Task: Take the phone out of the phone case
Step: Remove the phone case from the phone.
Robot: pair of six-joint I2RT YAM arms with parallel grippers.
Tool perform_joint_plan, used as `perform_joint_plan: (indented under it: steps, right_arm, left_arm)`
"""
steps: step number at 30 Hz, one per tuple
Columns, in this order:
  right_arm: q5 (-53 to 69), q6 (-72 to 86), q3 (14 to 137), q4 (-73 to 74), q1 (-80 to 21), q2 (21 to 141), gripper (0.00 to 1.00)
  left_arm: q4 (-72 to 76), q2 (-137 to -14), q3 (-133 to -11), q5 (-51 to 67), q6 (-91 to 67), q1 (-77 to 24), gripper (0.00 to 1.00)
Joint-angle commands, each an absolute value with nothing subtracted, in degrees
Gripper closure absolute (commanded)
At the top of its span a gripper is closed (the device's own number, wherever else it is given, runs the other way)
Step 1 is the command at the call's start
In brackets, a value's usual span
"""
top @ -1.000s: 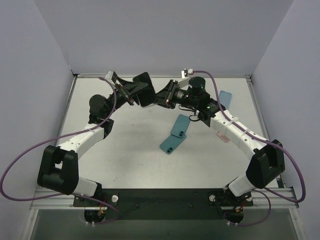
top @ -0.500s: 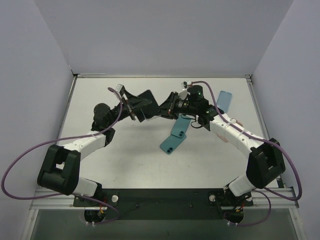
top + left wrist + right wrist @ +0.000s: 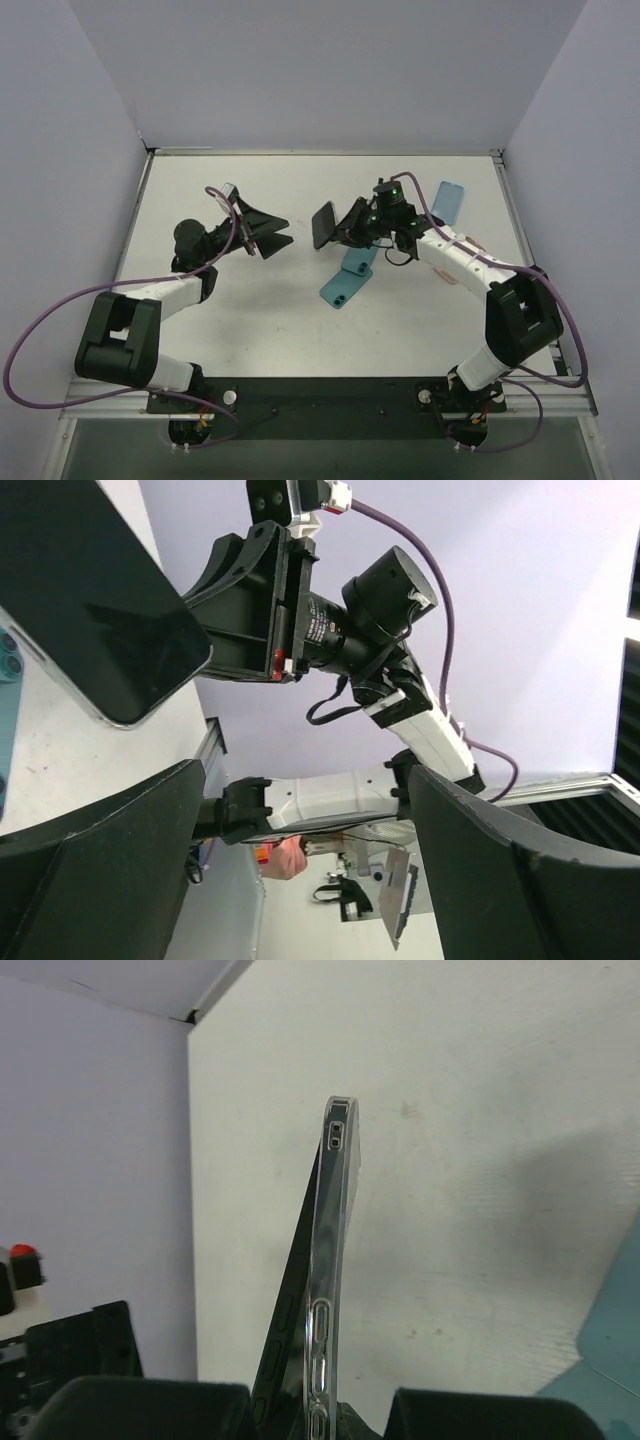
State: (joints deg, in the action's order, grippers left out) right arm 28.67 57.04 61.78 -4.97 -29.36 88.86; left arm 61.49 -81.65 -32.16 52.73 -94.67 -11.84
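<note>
A black phone (image 3: 323, 224) in a clear phone case stands on edge above the table, held at one end by my right gripper (image 3: 342, 230), which is shut on it. In the right wrist view the clear case (image 3: 336, 1250) runs up from between the gripper (image 3: 320, 1422) pads, and the phone's black edge (image 3: 290, 1330) splays away from the case near the pads. My left gripper (image 3: 268, 238) is open and empty, left of the phone and apart from it. In the left wrist view the phone (image 3: 90, 600) is at upper left, beyond my open gripper (image 3: 305, 880).
Two teal cases (image 3: 347, 274) lie overlapping on the table just below the right gripper. A blue case (image 3: 450, 200) lies at the back right and a pink case (image 3: 446, 268) lies under the right forearm. Walls enclose the table on three sides.
Both grippers were on the phone together near the back. The left gripper has let go and moved down. The right gripper has carried the phone down and to the right.
</note>
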Motion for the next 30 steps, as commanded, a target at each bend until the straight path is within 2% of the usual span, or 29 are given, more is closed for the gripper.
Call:
perform_joint_plan:
  steps: [1,3,6,10,20,30]
  right_arm:
    - [21.4,49.1,65.9,0.0,-31.4,90.9,1.0]
    - [15.9,46.4,68.5,5.2,-33.7,92.2,1.0]
    - [8.3,42.4,70.6,8.6,-37.3,94.7,1.0]
    - [5.0,40.5,72.1,10.0,-40.2,98.9,1.0]
    - [-6.0,35.0,78.0,14.6,-48.0,107.1,1.0]
    - [-7.6,34.5,78.3,14.2,-51.7,113.2,1.0]
  left_arm:
    - [55.5,-80.9,-32.6,53.9,-86.6,-11.6,0.05]
    - [47.4,-79.5,-34.4,52.4,-78.5,-11.6,0.05]
    - [26.1,-77.9,-37.1,48.4,-67.0,-12.0,0.05]
    - [17.2,-78.0,-38.5,44.5,-59.5,-12.3,0.04]
    - [14.6,-84.6,-38.2,39.9,-54.9,-13.8,0.1]
    - [8.3,-87.5,-40.2,36.1,-50.3,-16.1,0.1]
